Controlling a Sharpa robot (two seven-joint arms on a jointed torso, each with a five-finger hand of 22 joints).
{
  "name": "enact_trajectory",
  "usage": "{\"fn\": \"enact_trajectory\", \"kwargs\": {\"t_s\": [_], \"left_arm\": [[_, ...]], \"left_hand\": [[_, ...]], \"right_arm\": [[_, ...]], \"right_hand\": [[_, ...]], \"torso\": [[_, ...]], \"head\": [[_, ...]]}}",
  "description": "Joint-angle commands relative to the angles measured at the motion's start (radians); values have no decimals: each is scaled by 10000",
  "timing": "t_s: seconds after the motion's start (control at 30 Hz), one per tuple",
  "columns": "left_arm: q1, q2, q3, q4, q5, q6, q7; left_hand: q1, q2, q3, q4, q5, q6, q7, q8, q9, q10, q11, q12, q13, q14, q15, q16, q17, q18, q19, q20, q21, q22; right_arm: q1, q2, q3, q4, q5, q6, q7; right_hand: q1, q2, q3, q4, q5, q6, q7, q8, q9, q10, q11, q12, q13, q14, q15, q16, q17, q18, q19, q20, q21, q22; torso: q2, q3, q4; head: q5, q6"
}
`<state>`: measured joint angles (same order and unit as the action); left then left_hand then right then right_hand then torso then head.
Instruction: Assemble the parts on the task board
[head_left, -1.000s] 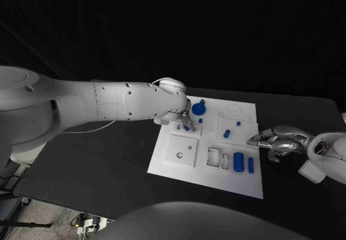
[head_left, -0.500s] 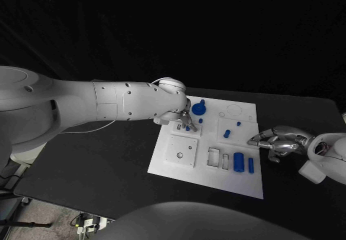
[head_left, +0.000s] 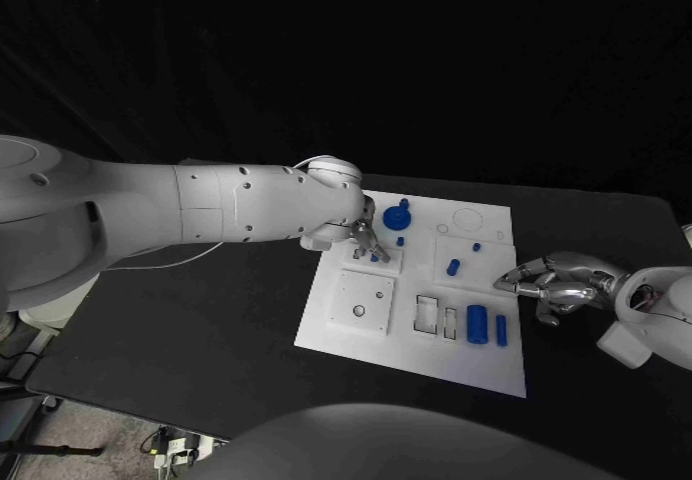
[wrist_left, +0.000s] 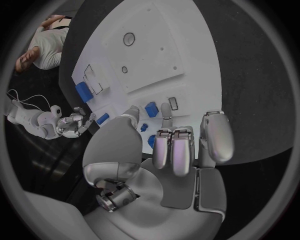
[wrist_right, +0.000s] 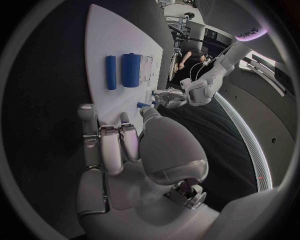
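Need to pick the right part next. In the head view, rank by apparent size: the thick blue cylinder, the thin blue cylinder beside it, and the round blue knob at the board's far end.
1. Thick blue cylinder and round blue knob: similar, unsure.
2. Thin blue cylinder, clearly smallest.

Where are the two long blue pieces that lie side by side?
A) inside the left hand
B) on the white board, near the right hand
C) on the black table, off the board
B: the two long blue pieces lie on the white board, close to the right hand.
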<state>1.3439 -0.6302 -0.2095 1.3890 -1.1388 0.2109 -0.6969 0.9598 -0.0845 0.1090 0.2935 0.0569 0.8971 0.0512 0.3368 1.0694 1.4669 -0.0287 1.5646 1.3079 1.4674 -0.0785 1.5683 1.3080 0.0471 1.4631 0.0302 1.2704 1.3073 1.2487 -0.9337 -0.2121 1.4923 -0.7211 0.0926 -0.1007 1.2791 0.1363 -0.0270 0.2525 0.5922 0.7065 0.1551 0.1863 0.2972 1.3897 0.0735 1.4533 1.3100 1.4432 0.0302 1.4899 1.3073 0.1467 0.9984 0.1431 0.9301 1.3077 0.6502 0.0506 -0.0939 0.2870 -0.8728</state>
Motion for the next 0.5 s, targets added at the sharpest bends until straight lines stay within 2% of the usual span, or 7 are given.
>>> {"fn": "enact_trajectory", "kwargs": {"t_s": [0.03, 0.13, 0.2, 0.4, 0.5], "left_arm": [[32, -335, 75, 348, -136, -833, -1095], [167, -740, 145, 734, -120, -1363, -848], [278, -998, 181, 971, -43, -1651, -708], [787, -1775, 249, 1582, 319, -2364, -284], [1006, -2023, 258, 1649, 393, -2546, -199]], "left_hand": [[83, -108, -115, -1, -39, 222, -50, 221, 115, 1039, 13, 62, 2629, 1034, 4, 25, 2628, 82, 271, 37, 166, 1906], [228, -175, -237, 4, -28, 419, -141, 473, 237, 1039, -63, 62, 2629, 1034, -57, 25, 2628, 45, 351, -17, 384, 1961], [299, -137, -295, 5, 17, 549, -194, 600, 284, 1039, -108, 62, 2629, 1034, -90, 25, 2628, 20, 395, -47, 516, 1995], [762, 151, -644, -10, 1358, 748, -336, 865, 350, 1039, -235, 62, 2629, 1034, -203, 25, 2628, -78, 543, -165, 1044, 2124], [1065, 267, -704, -15, 2001, 769, -367, 895, 319, 1039, -258, 62, 2629, 1034, -225, 25, 2628, -127, 605, -189, 1305, 2188]], "right_arm": [[-68, -95, -55, 76, -152, -76, -8], [-64, -176, -54, 163, -156, -226, 97], [-62, -214, -54, 199, -158, -292, 144], [-50, -281, -53, 264, -161, -372, 205], [-47, -309, -53, 301, -161, -382, 221]], "right_hand": [[-40, -142, 27, 30, 35, -53, 19, 44, 35, -11, 14, -21, 1487, -52, -5, -26, 1663, 56, -62, -3, -26, 403], [-86, -160, 21, 59, 15, -30, 19, 56, 38, 8, 16, -11, 1493, -29, -4, -15, 1674, 50, -30, -2, -17, 410], [-86, -160, 21, 59, 15, -30, 19, 56, 38, 8, 16, -11, 1493, -29, -4, -15, 1674, 50, -30, -2, -17, 410], [-98, -165, 21, 67, 10, -24, 19, 59, 39, 25, 16, -1, 1501, -17, -4, -8, 1680, 46, -9, -2, -2, 417], [-108, -171, 19, 73, 9, -17, 18, 63, 40, 30, 15, 1, 1503, -14, -4, -7, 1681, 43, 3, -1, 5, 420]], "torso": [[-8, 1, -6], [-1, 5, -8], [1, -1, -4], [9, -5, 0], [6, 5, 13]], "head": [[-51, 2], [-73, 2], [-100, 2], [-171, 2], [-196, 2]]}}
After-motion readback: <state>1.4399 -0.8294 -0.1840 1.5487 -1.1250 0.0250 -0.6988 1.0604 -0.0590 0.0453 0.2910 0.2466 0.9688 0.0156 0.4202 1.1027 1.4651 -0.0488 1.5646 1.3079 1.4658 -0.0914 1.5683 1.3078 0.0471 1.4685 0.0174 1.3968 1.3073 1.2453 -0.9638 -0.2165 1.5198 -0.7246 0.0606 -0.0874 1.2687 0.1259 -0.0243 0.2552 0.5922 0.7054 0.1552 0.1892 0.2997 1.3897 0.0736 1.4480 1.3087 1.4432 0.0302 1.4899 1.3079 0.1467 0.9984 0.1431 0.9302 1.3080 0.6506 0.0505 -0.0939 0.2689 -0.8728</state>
